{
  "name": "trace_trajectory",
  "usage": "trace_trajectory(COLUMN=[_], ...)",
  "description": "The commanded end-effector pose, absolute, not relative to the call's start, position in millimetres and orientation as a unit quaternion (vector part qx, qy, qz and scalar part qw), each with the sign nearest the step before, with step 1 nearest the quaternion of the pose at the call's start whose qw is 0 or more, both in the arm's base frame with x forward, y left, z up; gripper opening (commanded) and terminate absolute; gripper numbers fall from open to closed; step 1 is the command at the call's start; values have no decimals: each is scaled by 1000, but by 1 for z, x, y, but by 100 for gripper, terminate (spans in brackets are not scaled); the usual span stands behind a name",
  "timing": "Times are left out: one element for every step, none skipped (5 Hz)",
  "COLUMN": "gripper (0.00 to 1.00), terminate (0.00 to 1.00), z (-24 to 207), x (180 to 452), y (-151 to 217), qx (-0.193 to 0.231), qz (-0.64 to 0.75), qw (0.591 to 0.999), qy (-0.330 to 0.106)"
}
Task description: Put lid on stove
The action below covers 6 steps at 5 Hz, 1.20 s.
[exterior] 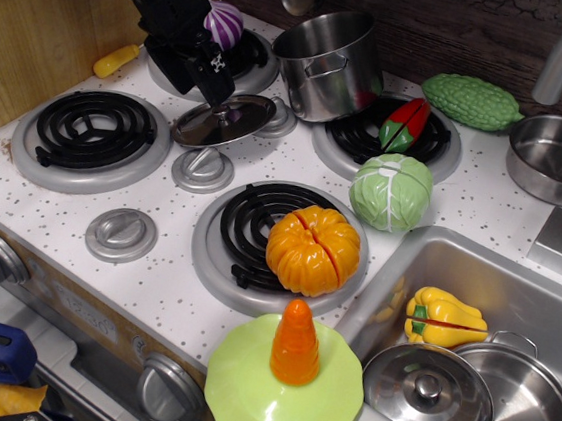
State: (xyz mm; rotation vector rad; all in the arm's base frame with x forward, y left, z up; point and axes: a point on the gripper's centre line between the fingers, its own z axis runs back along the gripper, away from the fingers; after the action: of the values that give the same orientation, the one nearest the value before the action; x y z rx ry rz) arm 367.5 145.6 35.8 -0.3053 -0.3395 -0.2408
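Note:
The thin, flat, shiny steel lid (224, 121) lies slightly tilted on the white speckled stove (168, 284), propped on grey dials between the burners. My black gripper (200, 79) hangs just behind and left of the lid, close above its rim, with nothing visibly in it. Its jaws are hard to make out against the dark body. A purple onion (223, 23) sits on the back-left burner right behind the gripper.
The front-left burner (92, 131) is bare. A steel pot (327, 63) stands behind the lid. A red pepper (404, 125), cabbage (392, 191) and orange pumpkin (313, 250) sit to the right. The sink (514, 285) holds a domed lid (427, 397).

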Motion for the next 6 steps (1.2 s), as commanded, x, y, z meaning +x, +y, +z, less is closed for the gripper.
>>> trace_trajectory(gripper=[100,100,100,100,0,0], terminate=[0,0,0,0,0,0], z=[46,41,39,37,33,30], x=[381,384,386,385,384,383], y=[142,137,135,132,128,127], qx=[-140,-152,-151,-157,-156,-159], qz=[-135,-134,-138,-138,-128,-127], qw=[962,958,958,955,955,953], qy=[-191,-200,-201,-211,-219,-225])
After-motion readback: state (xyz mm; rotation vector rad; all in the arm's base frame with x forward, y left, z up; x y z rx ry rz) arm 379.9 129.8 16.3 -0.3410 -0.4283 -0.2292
